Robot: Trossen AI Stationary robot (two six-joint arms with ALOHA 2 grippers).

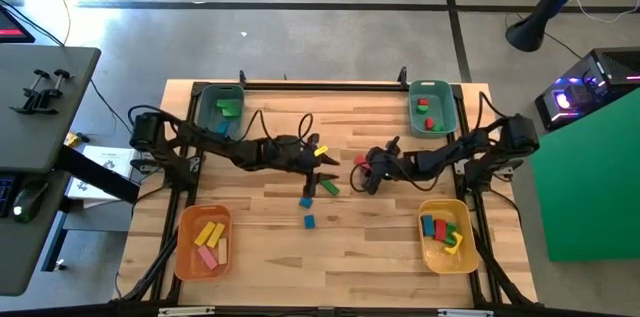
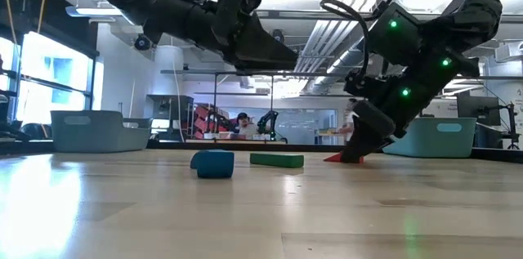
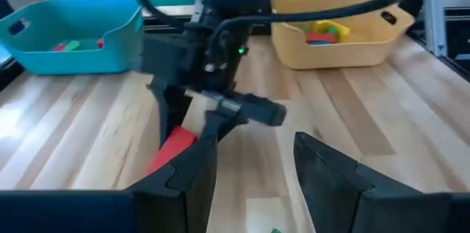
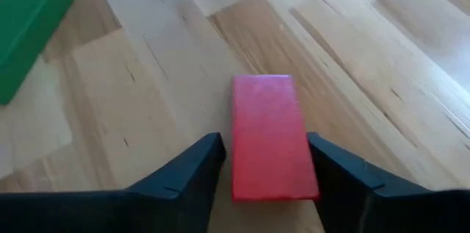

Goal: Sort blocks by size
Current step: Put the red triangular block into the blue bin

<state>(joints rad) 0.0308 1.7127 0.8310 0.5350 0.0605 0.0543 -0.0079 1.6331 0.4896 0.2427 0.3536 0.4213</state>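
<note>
My right gripper [image 1: 366,177] is down at the table's middle, closing on a red block [image 4: 270,137], which also shows in the high view [image 1: 360,160]. My left gripper [image 1: 320,155] hangs open and empty above the table just to the left of it, as the left wrist view [image 3: 253,167] shows. A green bar [image 1: 329,188] and two blue blocks [image 1: 307,201] [image 1: 309,222] lie flat on the table nearer the front. The green bar [image 2: 276,160] and one blue block [image 2: 212,163] also show in the low view. My right gripper is about to pinch the red block's two long sides near its closer end [image 4: 275,185] between its two fingers [image 4: 209,163]. The fingers slant down from the table's right and lie along the block. The block stays low, its far end [image 2: 331,159] on the table.
A teal bin [image 1: 220,107] at the far left holds green and blue blocks. A teal bin [image 1: 430,107] at the far right holds red and green ones. An orange bin [image 1: 205,242] at the near left and a yellow bin [image 1: 445,234] at the near right hold more blocks.
</note>
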